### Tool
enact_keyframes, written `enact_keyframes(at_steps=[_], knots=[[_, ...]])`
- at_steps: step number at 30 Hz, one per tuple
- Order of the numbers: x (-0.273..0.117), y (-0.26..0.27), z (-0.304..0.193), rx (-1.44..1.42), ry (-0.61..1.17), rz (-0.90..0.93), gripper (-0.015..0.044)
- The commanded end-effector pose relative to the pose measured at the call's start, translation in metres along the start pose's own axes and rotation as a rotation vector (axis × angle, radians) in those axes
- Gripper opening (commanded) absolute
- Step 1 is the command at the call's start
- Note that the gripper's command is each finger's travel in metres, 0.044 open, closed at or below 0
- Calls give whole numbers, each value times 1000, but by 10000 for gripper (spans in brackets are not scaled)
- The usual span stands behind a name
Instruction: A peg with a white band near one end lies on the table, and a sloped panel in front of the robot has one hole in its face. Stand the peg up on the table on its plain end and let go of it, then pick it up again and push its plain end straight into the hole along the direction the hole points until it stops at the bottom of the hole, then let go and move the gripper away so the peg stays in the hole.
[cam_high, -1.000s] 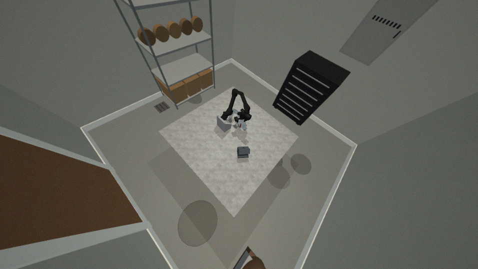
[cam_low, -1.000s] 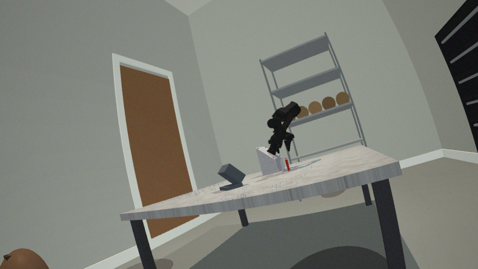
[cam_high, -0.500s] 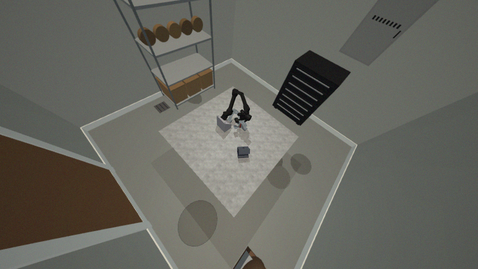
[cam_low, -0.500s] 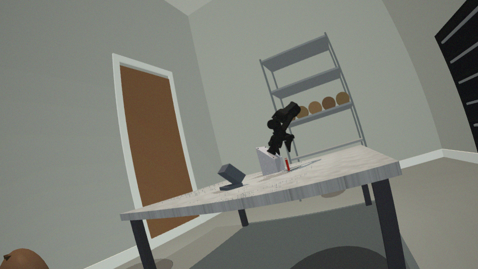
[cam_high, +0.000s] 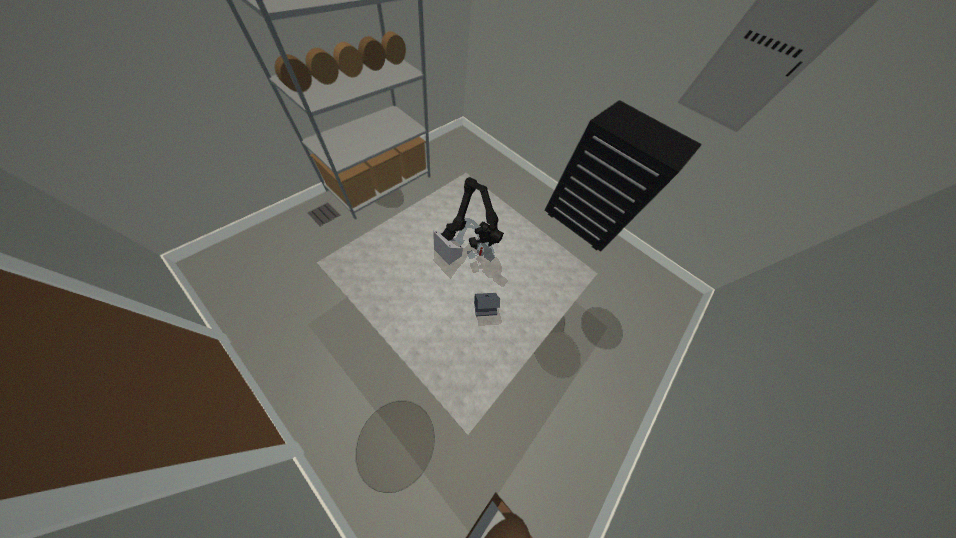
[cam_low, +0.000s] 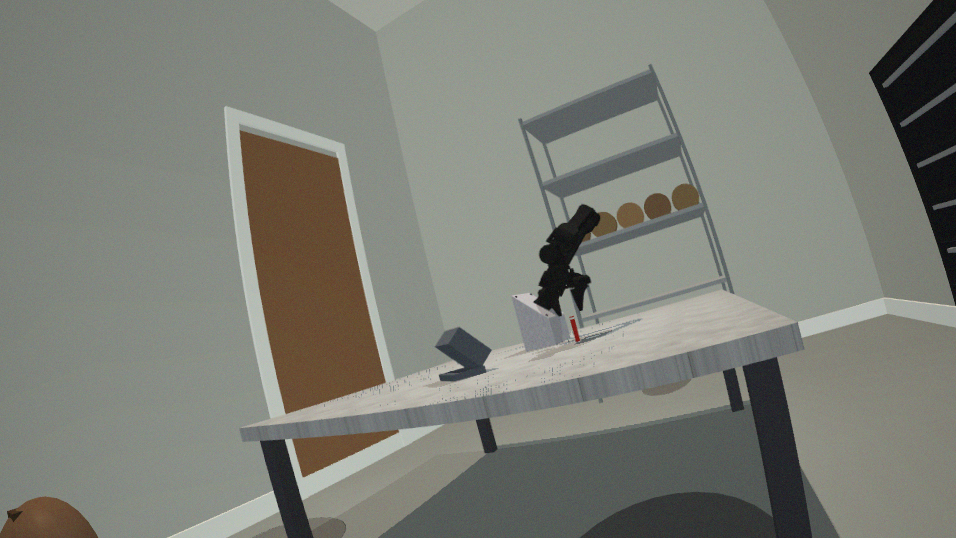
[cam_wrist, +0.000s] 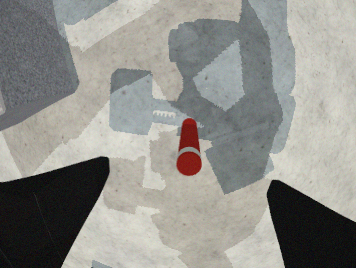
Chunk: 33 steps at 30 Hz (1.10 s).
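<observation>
The red peg (cam_high: 480, 252) (cam_low: 574, 330) (cam_wrist: 189, 136) stands upright on the table (cam_high: 407, 307) (cam_low: 695, 319), its white-banded end up and its plain end down. My gripper (cam_high: 482, 244) (cam_low: 569, 311) (cam_wrist: 191, 178) is open and empty, pointing down just above the peg. In the wrist view the banded top lies between the two wide-apart black fingertips, with room on both sides. The slate-grey sloped panel (cam_high: 482, 303) (cam_low: 461, 343) stands tilted on its base farther out. Its hole shows in the top view as a tiny dark spot; in the exterior view it is not visible.
A light grey wedge block (cam_high: 446, 248) (cam_low: 532, 325) sits under the arm's base, close beside the peg. A grey block side (cam_wrist: 37, 60) fills the wrist view's upper-left corner. Shadows of the arm fall around the peg. Shelves (cam_high: 364, 90) and a black cabinet (cam_high: 605, 180) stand beyond the table.
</observation>
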<state>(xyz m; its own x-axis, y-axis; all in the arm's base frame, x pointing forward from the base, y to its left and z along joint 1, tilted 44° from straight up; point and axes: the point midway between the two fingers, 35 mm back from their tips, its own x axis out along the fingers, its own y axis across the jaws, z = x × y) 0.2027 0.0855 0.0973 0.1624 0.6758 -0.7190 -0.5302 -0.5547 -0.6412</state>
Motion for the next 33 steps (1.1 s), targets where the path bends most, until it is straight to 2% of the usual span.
enact_keyframes(at_steps=[1,31,33], knots=[[7,2,0,6,-3,7,440],[52,2,3,7,-5,0,440],[49,0,3,0,-5,-5,387]])
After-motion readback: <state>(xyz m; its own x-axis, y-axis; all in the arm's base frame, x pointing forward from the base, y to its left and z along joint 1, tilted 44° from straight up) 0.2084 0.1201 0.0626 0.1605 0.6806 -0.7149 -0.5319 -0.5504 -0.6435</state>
